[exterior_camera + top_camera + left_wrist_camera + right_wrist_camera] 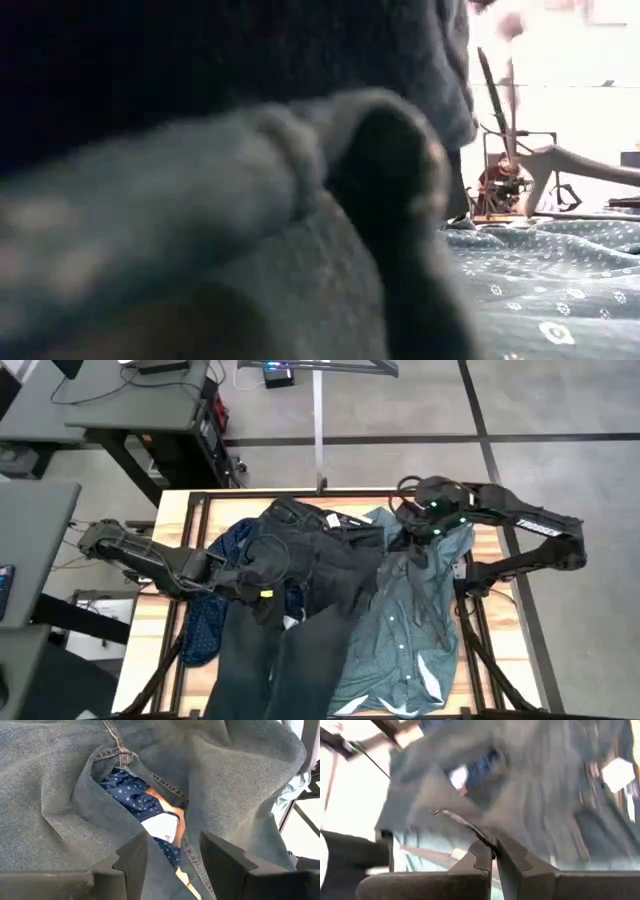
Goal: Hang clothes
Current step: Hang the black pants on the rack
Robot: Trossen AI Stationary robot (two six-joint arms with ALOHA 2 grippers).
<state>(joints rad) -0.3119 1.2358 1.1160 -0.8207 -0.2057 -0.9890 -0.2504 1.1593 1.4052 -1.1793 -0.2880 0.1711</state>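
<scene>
three garments lie overlapping on one wooden table (pixel 170 510). the dark charcoal jeans (pixel 300 620) run down the middle, waistband toward the far edge and legs toward the near edge. the teal-green button-up shirt (pixel 410 630) lies spread just to their right, its left side under the jeans. the navy dotted shirt (pixel 205 625) is bunched on the jeans' left, partly tucked beneath them.

the left gripper (pixel 172 852) hovers low over the jeans with its two fingers spread apart and nothing between them; in the left wrist view a fold of denim opens onto the navy dotted cloth and a white label (pixel 160 826).

the right gripper (pixel 493 851) sits over the teal shirt's collar end near the table's far edge, its two fingers pressed together on what looks like a thin black wire (pixel 465 823), possibly a hanger hook, though that view is too blurred to be sure.

the low view is mostly blocked by dark cloth close to the lens.
</scene>
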